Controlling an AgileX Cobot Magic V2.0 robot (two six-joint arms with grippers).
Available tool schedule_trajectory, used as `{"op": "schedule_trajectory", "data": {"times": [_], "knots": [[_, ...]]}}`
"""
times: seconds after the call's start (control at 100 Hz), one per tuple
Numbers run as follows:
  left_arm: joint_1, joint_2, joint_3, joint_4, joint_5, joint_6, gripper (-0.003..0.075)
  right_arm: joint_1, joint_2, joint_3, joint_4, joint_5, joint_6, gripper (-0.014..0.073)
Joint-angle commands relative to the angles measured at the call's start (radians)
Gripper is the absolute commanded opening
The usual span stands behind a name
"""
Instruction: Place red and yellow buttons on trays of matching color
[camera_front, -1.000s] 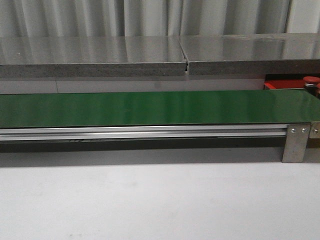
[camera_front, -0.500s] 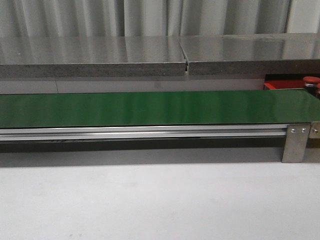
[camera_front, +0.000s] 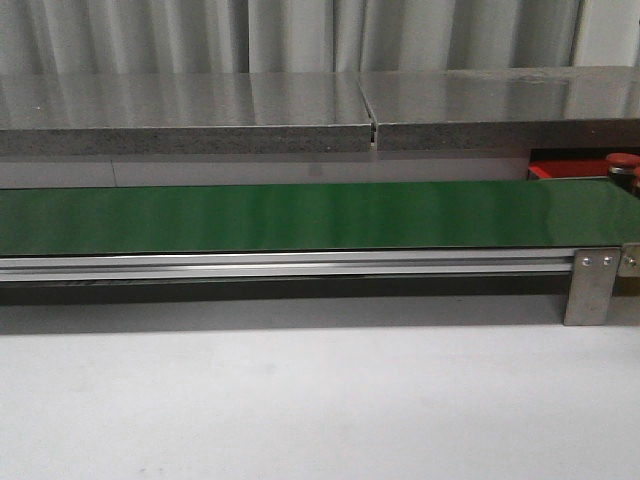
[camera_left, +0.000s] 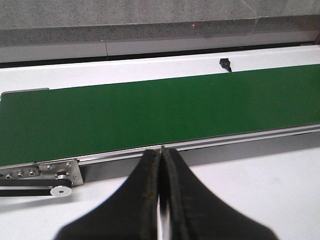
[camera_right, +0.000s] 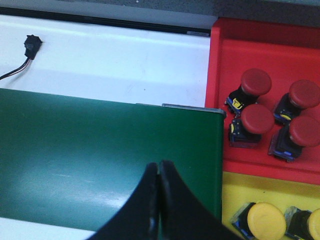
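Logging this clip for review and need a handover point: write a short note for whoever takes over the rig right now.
Left gripper: fingers shut, empty, hanging at the near edge of the green belt.
Right gripper: fingers shut, empty, over the belt's end next to the trays.
Red tray: four red buttons sit in it.
Yellow tray: at least two yellow buttons in it, partly cut off by the frame edge.
Done: every visible button is on its matching tray.
Left: no button shows on the visible belt; wait for more to arrive, if any.
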Motion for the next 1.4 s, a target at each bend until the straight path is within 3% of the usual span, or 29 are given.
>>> {"op": "schedule_trajectory", "data": {"times": [0.0, 0.81, 1.39], "knots": [[-0.007, 0.007, -0.028, -0.017, -0.066, 0.0, -0.0019, 0.005, -0.089, 0.023, -0.005, -0.088, -0.009, -0.0068], [-0.007, 0.007, -0.028, -0.017, -0.066, 0.0, -0.0019, 0.005, -0.542, 0.375, -0.055, -0.264, -0.011, -0.0067], [-0.007, 0.007, -0.028, -0.017, -0.066, 0.0, -0.0019, 0.005, -0.905, 0.726, -0.035, -0.439, -0.01, -0.0067]]}}
